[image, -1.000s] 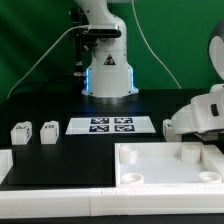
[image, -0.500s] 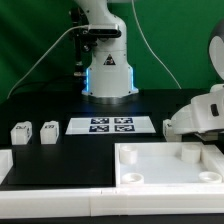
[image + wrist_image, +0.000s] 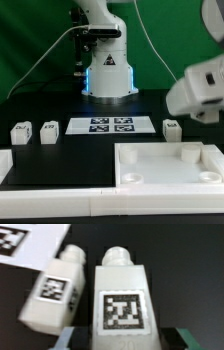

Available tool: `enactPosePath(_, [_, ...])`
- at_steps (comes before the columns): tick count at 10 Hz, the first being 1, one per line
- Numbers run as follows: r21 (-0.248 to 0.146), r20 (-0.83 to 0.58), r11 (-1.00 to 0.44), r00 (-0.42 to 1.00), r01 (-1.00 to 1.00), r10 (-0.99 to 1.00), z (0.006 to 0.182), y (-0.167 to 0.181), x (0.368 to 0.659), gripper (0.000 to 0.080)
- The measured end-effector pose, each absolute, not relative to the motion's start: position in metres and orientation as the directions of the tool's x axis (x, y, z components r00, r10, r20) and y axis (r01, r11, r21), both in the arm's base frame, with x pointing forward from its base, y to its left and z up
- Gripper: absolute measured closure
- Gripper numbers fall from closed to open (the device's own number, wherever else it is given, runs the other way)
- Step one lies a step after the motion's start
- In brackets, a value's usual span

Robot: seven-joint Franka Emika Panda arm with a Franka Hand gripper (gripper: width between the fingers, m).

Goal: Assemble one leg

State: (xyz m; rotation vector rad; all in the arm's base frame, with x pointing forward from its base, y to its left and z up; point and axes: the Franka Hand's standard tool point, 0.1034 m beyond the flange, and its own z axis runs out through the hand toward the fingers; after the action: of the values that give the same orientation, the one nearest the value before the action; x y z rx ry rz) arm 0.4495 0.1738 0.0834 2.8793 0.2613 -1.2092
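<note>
Green backdrop, black tabletop (image 3: 155, 108), arm base (image 3: 108, 75) at the back. The arm (image 3: 200, 85) sits high on the exterior view's right, blurred; we can't see the tool or its load from there.

The tray-like panel (image 3: 160, 148) is at the front with its corner sockets facing up, so we read it as the receiver for legs. The marker board (image 3: 110, 125) lies flat mid-tabletop. Two spare legs (image 3: 20, 132) lie together on the exterior view's left, well apart from the arm. We'd call them parked stock.

Wrist view: the leg (image 3: 122, 297) fills the frame, tag toward the camera, rounded peg end pointing away from the tool (image 3: 122, 339). The pads (image 3: 175, 336) sit against both flanks at its near end with nothing else between them, so we judge the tool clamped on the leg. Gripping that end leaves the peg free for a socket.

The neighbour leg (image 3: 55, 291) is just beside it; we can't tell if they touch. It's probably the same neighbour leg (image 3: 171, 127) that lies off the marker board's end.
</note>
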Motion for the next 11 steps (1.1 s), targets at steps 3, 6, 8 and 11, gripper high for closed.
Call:
enactPosePath(3, [-0.052, -0.427, -0.993, 0.896, 0.110, 0.122, 0.125, 0.155, 0.472, 0.0506])
enactPosePath(6, [-0.063, -0.141, -0.992, 0.983, 0.109, 0.117, 0.127, 0.157, 0.479, 0.0506])
enactPosePath(8, [-0.073, 0.024, -0.991, 0.993, 0.113, 0.111, 0.126, 0.157, 0.481, 0.0506])
enactPosePath(11, [-0.056, 0.344, -0.984, 0.928, 0.169, 0.139, 0.157, 0.123, 0.536, 0.0506])
